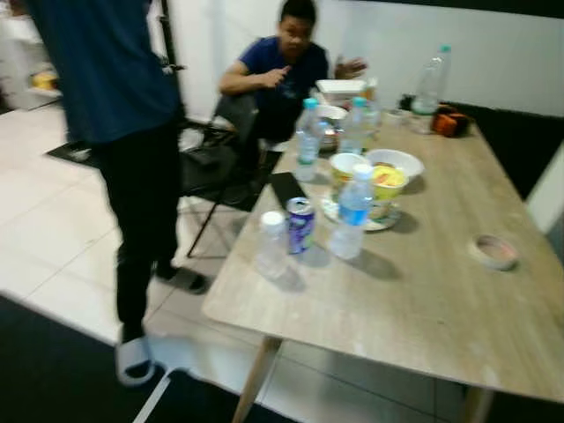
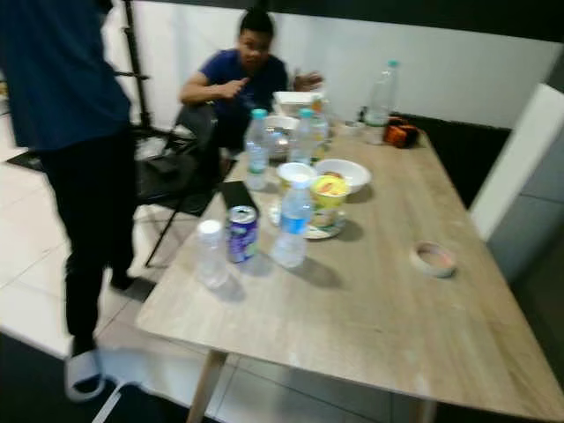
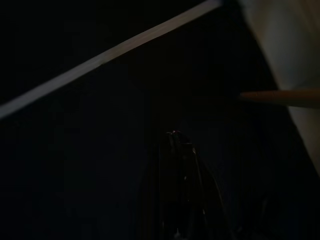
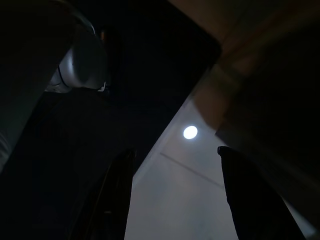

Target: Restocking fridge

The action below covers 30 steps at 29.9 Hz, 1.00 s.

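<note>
On the light wooden table (image 1: 423, 308) stand a purple drink can (image 1: 300, 225), a small clear bottle with a white cap (image 1: 271, 245) and a blue-labelled water bottle (image 1: 352, 213), grouped near the table's left edge. Two more water bottles (image 1: 307, 132) stand further back, and a tall one (image 1: 429, 88) is at the far end. My left gripper (image 3: 175, 142) hangs in the dark with its fingers together. In the right wrist view, my right gripper (image 4: 175, 155) hangs open over pale floor, holding nothing.
A person in dark clothes (image 1: 123, 132) stands left of the table, close to its corner. Another person (image 1: 286, 75) sits at the far end by a black chair (image 1: 220, 159). Bowls (image 1: 395, 163), a yellow cup (image 1: 385, 189), a tape roll (image 1: 494, 251) and a black flat item (image 1: 286, 188) lie on the table.
</note>
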Motion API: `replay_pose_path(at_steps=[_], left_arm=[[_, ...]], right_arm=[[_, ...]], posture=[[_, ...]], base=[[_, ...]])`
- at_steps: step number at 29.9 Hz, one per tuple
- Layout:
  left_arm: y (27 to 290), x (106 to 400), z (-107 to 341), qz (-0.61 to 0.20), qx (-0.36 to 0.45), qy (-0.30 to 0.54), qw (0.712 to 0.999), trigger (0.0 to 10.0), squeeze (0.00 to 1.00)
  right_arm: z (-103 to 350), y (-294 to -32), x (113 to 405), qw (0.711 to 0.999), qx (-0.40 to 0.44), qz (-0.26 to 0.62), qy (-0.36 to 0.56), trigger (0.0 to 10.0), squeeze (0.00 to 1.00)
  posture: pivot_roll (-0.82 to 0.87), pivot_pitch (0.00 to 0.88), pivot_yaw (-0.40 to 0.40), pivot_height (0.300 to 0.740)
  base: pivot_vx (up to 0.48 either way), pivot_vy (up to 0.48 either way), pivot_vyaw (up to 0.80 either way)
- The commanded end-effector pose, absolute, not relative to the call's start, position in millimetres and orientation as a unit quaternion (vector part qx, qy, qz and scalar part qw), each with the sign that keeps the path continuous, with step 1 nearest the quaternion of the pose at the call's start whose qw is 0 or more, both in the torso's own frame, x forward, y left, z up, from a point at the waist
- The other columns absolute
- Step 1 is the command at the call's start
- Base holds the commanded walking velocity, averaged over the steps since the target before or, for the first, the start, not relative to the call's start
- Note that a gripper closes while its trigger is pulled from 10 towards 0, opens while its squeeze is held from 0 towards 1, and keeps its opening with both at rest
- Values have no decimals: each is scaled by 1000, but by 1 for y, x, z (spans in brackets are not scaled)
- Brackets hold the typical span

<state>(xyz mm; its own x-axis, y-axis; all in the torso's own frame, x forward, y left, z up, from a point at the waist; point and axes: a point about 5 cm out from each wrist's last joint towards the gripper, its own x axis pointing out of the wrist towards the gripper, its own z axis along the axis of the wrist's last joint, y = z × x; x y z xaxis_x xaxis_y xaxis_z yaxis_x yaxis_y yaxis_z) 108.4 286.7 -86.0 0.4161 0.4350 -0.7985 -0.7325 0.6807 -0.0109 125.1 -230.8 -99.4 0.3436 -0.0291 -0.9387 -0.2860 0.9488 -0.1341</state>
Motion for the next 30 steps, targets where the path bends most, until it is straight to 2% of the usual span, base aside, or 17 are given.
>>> replay_pose_path(at_steps=[1,17,29,30], left_arm=[[284,107,-88,358,-188,410,818,10000,0],[280,105,-90,353,-183,420,816,10000,0],[296,109,-82,393,-187,390,812,10000,0],[299,110,-80,404,-190,381,810,10000,412]], right_arm=[[-99,-234,123,806,-140,73,570,10000,0],[-100,-235,122,804,-144,78,571,10000,0],[-101,-234,119,802,-146,81,573,10000,0],[-101,-234,118,802,-147,82,574,10000,0]], posture=[[-67,9,6,740],[-67,3,5,740],[-69,5,7,740],[-69,1,8,740]], base=[[0,0,-781],[0,0,-775],[0,0,0],[0,0,0]])
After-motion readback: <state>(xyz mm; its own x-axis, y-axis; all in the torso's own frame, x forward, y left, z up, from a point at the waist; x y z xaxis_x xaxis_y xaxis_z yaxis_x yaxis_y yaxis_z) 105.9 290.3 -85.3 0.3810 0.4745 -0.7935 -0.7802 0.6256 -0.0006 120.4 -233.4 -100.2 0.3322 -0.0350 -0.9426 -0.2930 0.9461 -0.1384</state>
